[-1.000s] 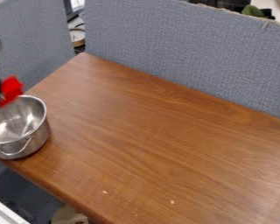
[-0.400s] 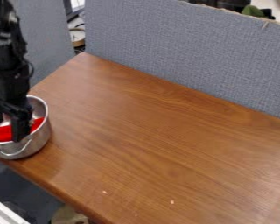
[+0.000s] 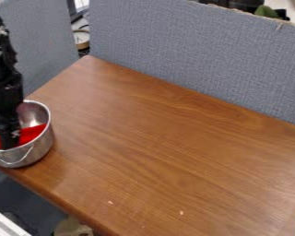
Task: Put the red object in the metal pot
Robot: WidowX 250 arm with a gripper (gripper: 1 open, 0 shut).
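Grey fabric partition panels [image 3: 194, 55] stand behind and to the left of a brown wood-grain worktop [image 3: 175, 138], which runs diagonally through the single camera view. Above the panels a strip of cluttered room shows, too blurred to make out anything in particular.

Near the left corner of the worktop sits the metal pot [image 3: 23, 138], round and shiny silver, with a deep bowl and a rolled rim that catches the light. Its outer wall reflects the wood around it. A thin wire handle curves across its front.

Inside the pot lies the red object [image 3: 27, 138], a bright red patch against the steel. It fills the lower part of the bowl and reaches toward the right inner wall; its full outline cannot be told, since the arm covers its left part and the rim hides its near edge.

Down from the top left edge comes the black robot arm [image 3: 5, 78], pointing steeply downward into the pot. The gripper [image 3: 7, 135] reaches into the bowl at its left side, just beside or over the red object. Its jaws stand close together and hold nothing, though the dark fingers blur together at this size.

No brand, label or writing can be read anywhere in view
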